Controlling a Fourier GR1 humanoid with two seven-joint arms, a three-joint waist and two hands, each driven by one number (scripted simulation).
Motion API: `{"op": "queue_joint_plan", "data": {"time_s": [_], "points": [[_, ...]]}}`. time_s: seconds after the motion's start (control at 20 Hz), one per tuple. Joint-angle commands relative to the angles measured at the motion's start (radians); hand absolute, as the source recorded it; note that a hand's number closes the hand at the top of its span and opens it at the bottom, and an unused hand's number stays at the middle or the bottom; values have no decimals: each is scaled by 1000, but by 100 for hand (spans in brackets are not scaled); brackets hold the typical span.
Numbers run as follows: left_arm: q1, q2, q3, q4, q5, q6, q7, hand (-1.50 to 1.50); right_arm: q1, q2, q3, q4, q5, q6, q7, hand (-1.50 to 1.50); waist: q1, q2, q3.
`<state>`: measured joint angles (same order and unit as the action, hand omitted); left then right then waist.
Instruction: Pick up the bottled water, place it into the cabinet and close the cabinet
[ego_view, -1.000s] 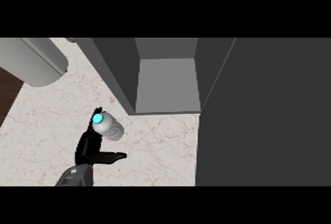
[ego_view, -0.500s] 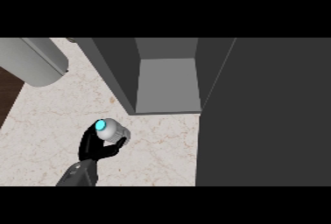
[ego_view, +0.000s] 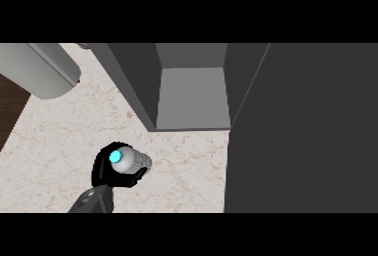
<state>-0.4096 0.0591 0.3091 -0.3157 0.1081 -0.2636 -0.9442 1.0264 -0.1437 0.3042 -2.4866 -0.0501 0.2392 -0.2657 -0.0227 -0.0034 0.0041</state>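
Down at about seven o'clock on the counter (ego_view: 66, 135), the bottled water (ego_view: 130, 160) is sitting inside the curled black fingers of the left hand (ego_view: 108, 172), which is wrapping round it from the left and from below. I am looking almost straight onto its bright blue cap, so its long axis is running nearly up toward the viewer, leaning a little so that the pale body trails off toward three o'clock. Whether its base is touching the marble or hanging just above it, I cannot tell from this angle.

As I judge it, the picking-up step is being finished and the carry is what is coming. The cabinet (ego_view: 193, 95) is standing open at about twelve o'clock, well apart from the bottle, its grey floor showing between the dark walls, and its door (ego_view: 303, 130) is swinging out wide, filling the whole three o'clock side. The next move is calling for a lift and a reach up toward one o'clock, keeping clear of the cabinet's near left wall and the door's edge.

A pale rounded appliance (ego_view: 44, 70) is lying off at ten o'clock. The right hand is not showing anywhere.
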Motion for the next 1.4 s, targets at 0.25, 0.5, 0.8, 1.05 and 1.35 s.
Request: {"op": "queue_joint_plan", "data": {"time_s": [0.25, 0.5, 0.8, 1.05, 1.35], "points": [[50, -57, -87, -95, 45, -25, 9, 150, -37, -3, -27, -57, -42, -19, 68, -150, 20, 0, -4], [47, -58, -168, -185, 138, -42, 101, 150, 23, -1, 2, -72, -29, -13, 42, -150, 18, -5, -3], [3, -59, -356, -331, 304, 121, 256, 150, -27, 5, -28, -57, -66, -13, 38, -150, 21, -5, -3], [18, -59, -496, -525, 318, 341, 321, 150, 31, 0, -3, -62, -47, -5, 24, -150, 12, -8, -3], [-95, -58, -618, -565, 360, 522, 405, 150, 22, -2, 9, -76, -34, 0, 20, -150, -15, -1, -5]]}}
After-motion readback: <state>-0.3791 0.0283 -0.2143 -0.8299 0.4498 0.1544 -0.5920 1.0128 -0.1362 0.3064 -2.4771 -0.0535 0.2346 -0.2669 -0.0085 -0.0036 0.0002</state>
